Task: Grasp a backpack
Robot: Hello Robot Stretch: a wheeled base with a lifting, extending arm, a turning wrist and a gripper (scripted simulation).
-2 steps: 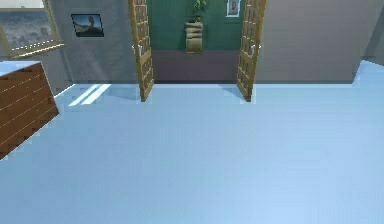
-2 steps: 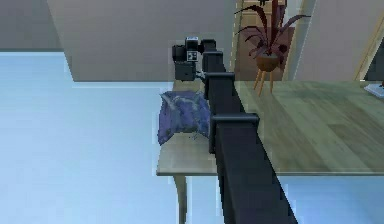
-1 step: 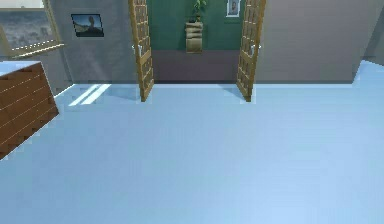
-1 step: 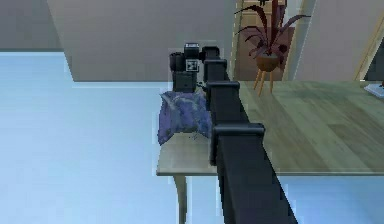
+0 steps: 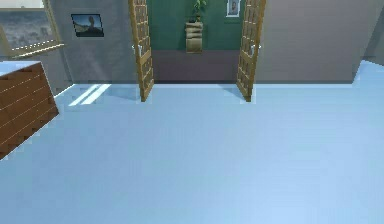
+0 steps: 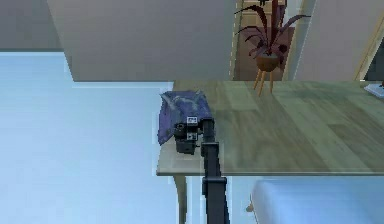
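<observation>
Your gripper [image 6: 183,138] is out at the end of the arm [image 6: 213,185], right at the backpack [image 6: 181,108]. The bag lies on a surface behind it, so you can't tell whether it has hold of anything, nor how its fingers are set. The backpack is a blue-grey, slumped heap on the left end of the table [image 6: 300,130], close to the near corner. On the table, near its far edge, a plant [image 6: 267,45] stands in a pot. Ahead of you, bare floor [image 5: 200,150] runs up to a doorway with both lattice doors [image 5: 142,50] swung open. There's a picture [image 5: 87,24] on the grey wall to its left, and a wooden dresser [image 5: 22,100] at the forward view's left edge.
</observation>
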